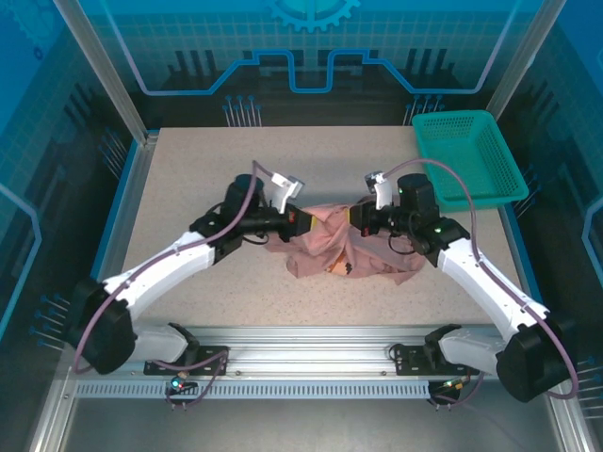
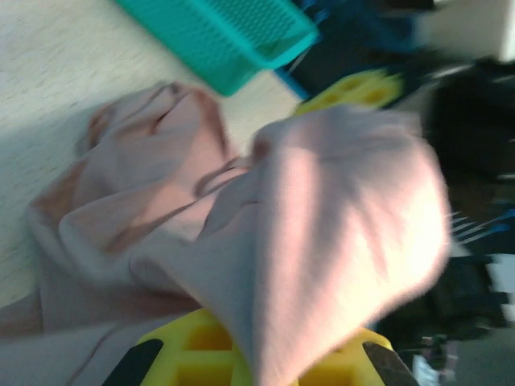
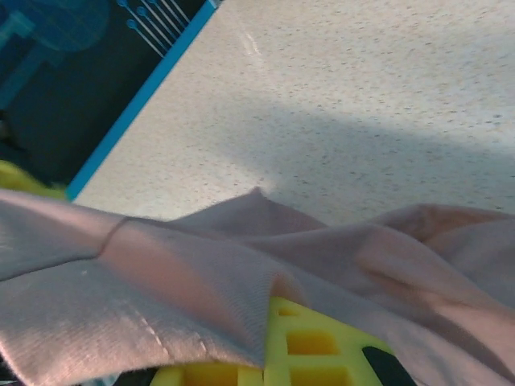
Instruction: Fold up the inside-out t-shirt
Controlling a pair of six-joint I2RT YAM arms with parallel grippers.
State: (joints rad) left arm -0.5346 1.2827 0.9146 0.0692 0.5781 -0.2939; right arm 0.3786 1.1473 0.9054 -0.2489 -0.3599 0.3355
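Note:
The inside-out t-shirt (image 1: 334,250), a salmon-pink cloth, lies bunched at the middle of the table (image 1: 207,169), with a small orange-red mark (image 1: 341,267) near its front. My left gripper (image 1: 300,222) is shut on its upper left part. In the left wrist view the cloth (image 2: 322,209) spills up from between my yellow fingers (image 2: 201,346). Facing it, my right gripper (image 1: 350,218) is shut on the upper right part. There the cloth (image 3: 161,273) drapes over the yellow fingers (image 3: 322,346). The two grippers stand close together, with cloth stretched between them.
A teal mesh basket (image 1: 468,155) stands at the table's far right corner and shows across the top of the left wrist view as the basket (image 2: 225,36). Bare speckled tabletop (image 3: 362,104) lies beyond the shirt. Metal frame posts and blue panels ring the table.

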